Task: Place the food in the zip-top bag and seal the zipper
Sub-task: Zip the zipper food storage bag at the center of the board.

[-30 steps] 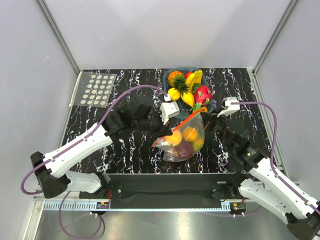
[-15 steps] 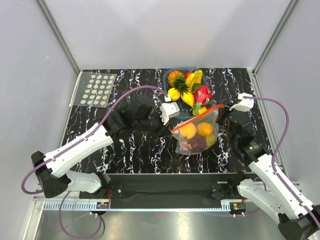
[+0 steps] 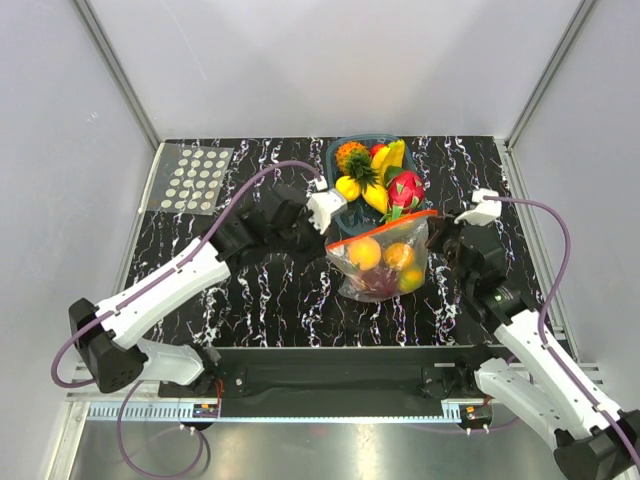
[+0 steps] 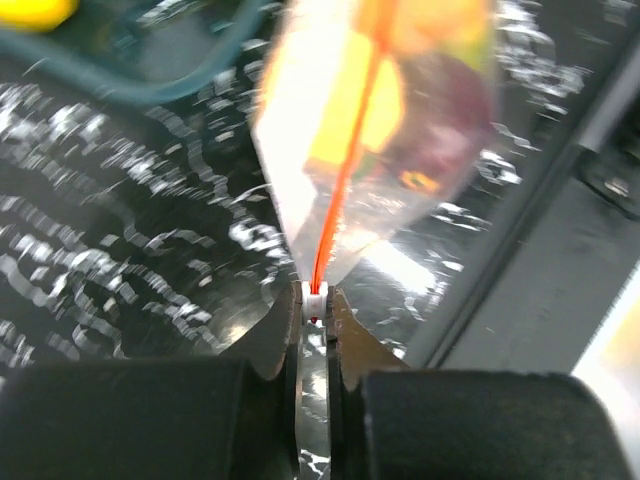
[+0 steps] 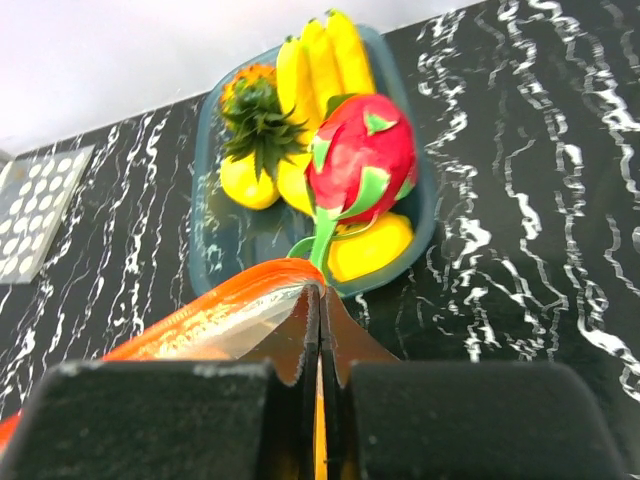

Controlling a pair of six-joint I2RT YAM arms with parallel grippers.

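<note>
The clear zip-top bag [image 3: 382,264] hangs between my two grippers above the table, mouth edge up. Inside it are two orange fruits [image 3: 364,253], a yellow-orange one and a dark red-purple one [image 3: 378,285]. Its red-orange zipper [image 3: 385,226] runs taut from left to right. My left gripper [image 3: 330,240] is shut on the white slider at the zipper's left end [image 4: 315,296]. My right gripper [image 3: 437,222] is shut on the bag's right corner at the zipper [image 5: 318,292]. More toy fruit lies in the teal tray [image 3: 332,152].
The tray holds a pink dragon fruit [image 3: 405,188], yellow bananas [image 3: 390,157] and a small pineapple [image 3: 352,158], just behind the bag. A clear sheet with white dots [image 3: 196,178] lies at the far left. Grey walls stand on three sides.
The bag has been pulled flat between the grippers. Its zipper went from slanted to less slanted. The left gripper moved left and back and the right gripper moved right and back.
</note>
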